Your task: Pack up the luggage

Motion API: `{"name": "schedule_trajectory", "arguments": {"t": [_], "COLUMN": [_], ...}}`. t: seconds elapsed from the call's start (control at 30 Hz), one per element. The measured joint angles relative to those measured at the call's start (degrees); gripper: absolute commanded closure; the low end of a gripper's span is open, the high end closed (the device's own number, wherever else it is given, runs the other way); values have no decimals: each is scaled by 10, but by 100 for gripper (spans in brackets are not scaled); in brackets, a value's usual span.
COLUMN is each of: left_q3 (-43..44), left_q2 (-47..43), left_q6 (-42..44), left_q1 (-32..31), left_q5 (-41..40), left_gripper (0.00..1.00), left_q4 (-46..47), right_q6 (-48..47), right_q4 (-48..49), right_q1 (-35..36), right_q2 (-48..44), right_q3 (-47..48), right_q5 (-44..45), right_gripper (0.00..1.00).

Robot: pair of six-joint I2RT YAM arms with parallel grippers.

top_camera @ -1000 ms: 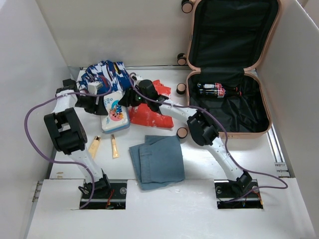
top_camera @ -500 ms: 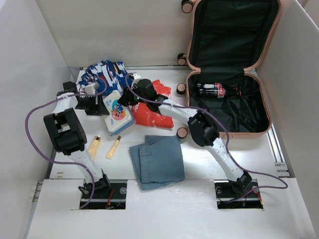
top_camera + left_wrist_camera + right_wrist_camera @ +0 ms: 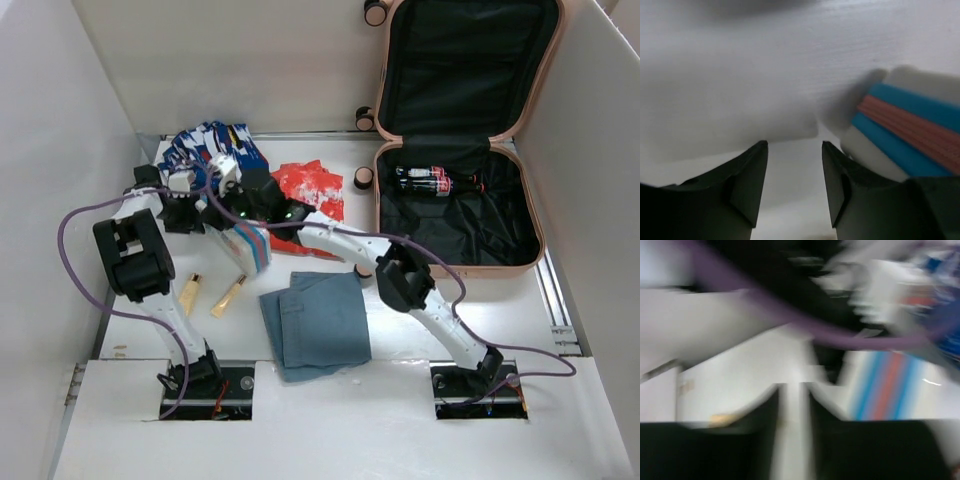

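Observation:
The peach-pink luggage lies open at the right, its lid upright against the back wall and two dark bottles in its black-lined base. A white pack with blue and red stripes stands tilted on the table at the left. My left gripper is open and empty just left of it; in the left wrist view the pack is to the right of the jaws. My right gripper reaches far left to the pack's top. The right wrist view is blurred, with a narrow empty gap and the pack to the right.
Folded blue jeans lie front centre. A red packet lies behind the right arm. A blue-and-white patterned cloth is at the back left. Two small yellow tubes lie near the left arm. White walls enclose the table.
My right gripper has moved up and further left from the striped pack's right side to its top. The pack has turned and tipped up onto its edge. One tube has shifted.

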Motion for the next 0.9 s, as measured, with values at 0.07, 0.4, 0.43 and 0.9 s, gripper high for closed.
{"name": "schedule_trajectory", "arguments": {"t": [0.07, 0.4, 0.43, 0.9], "left_q3": [11, 11, 11, 20], "left_q2": [6, 10, 10, 6], "left_q6": [0, -3, -4, -33], "left_q1": [-3, -5, -5, 7], "left_q5": [-6, -3, -2, 6], "left_gripper": [56, 55, 55, 35], "left_q4": [6, 10, 10, -19], "right_q6": [-18, -59, -63, -142], "right_q4": [-4, -36, -43, -255], "right_q1": [34, 94, 89, 61], "right_q2": [-7, -27, -31, -58], "right_q3": [10, -12, -16, 127], "right_q5": [-19, -22, -15, 167], "right_gripper": [100, 93, 89, 0]}}
